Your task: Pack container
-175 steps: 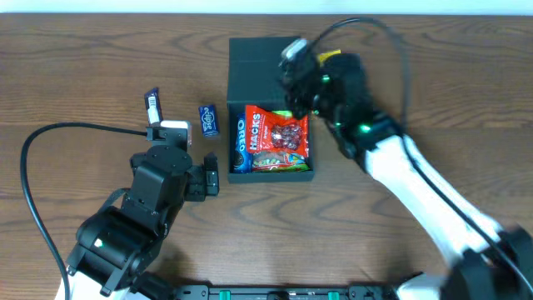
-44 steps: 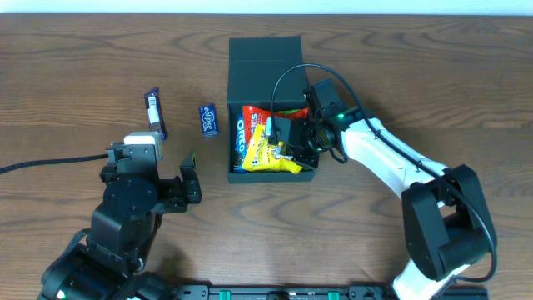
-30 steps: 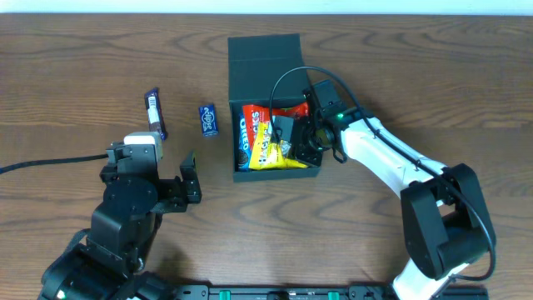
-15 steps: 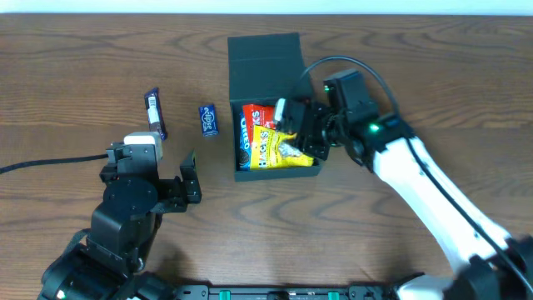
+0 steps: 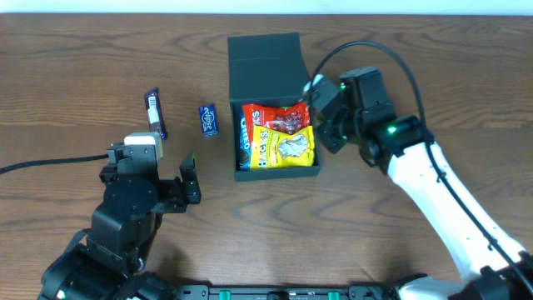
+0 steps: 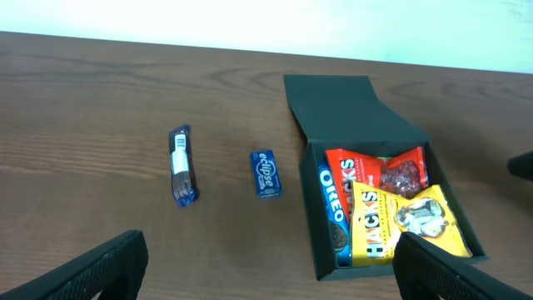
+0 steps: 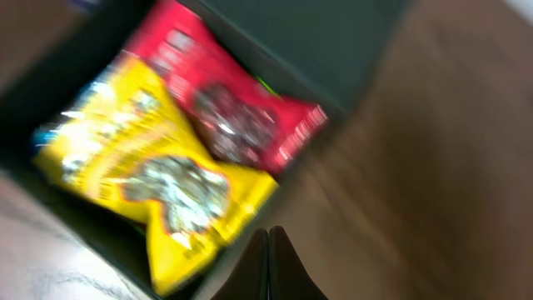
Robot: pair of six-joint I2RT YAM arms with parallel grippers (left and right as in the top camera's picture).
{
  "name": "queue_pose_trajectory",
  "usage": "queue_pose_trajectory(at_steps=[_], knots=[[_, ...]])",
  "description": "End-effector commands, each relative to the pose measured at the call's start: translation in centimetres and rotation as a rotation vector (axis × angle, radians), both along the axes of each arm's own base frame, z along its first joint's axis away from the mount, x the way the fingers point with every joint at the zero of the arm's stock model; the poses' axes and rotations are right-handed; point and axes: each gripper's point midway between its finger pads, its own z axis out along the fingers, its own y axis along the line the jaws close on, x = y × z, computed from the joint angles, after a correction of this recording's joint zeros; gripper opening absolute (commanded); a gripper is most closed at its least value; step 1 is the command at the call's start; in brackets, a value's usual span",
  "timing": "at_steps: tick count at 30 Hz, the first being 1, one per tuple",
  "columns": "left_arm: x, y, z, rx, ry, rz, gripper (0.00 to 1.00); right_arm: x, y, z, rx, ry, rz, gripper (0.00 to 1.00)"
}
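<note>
The dark container (image 5: 265,58) stands open in the middle of the table with its flap lid folded back. It holds an Oreo pack (image 5: 243,143), a red packet (image 5: 279,117) and a yellow packet (image 5: 285,148) lying on top at the front. My right gripper (image 5: 325,117) hovers just past the container's right wall, shut and empty; its fingertips (image 7: 268,250) touch each other in the blurred right wrist view, beside the yellow packet (image 7: 158,183). My left gripper (image 5: 190,177) is open and empty, left of the container (image 6: 341,104).
A dark blue bar packet (image 5: 153,112) and a small blue gum pack (image 5: 207,119) lie on the wood left of the container. They also show in the left wrist view, the bar (image 6: 181,164) and the gum (image 6: 266,173). A cable loops above my right arm.
My right gripper laid the yellow packet in the container over the red one, let go, drew back to the right and rose, and is now shut. The left arm stayed still.
</note>
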Motion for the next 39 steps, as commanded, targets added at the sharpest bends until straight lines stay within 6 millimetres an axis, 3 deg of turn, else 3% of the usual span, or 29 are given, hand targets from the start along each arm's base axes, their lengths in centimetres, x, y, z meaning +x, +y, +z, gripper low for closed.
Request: queue_pose_trajectory(at_steps=[1, 6, 13, 15, 18, 29, 39], knots=[[-0.1, 0.4, 0.9, 0.016, -0.026, 0.008, 0.95, 0.4, -2.7, -2.3, 0.036, 0.125, -0.249, 0.01], [-0.1, 0.4, 0.9, 0.016, -0.026, 0.008, 0.95, -0.7, -4.1, -5.8, 0.054, 0.304, -0.428, 0.01], [-0.1, 0.4, 0.9, 0.016, -0.026, 0.008, 0.95, -2.9, -2.7, -9.8, 0.118, 0.545, -0.546, 0.01], [-0.1, 0.4, 0.9, 0.016, -0.026, 0.008, 0.95, -3.6, -1.5, -10.5, 0.164, 0.619, -0.522, 0.02], [-0.1, 0.4, 0.9, 0.016, -0.026, 0.008, 0.95, -4.4, 0.1, -10.9, 0.233, 0.702, -0.482, 0.01], [-0.1, 0.4, 0.9, 0.037, -0.027, -0.003, 0.95, -5.3, 0.8, -10.7, 0.273, 0.774, -0.507, 0.01], [0.3, 2.4, 0.6, 0.114, -0.026, 0.095, 0.95, -3.4, -2.2, -11.1, 0.194, 0.671, -0.592, 0.01]])
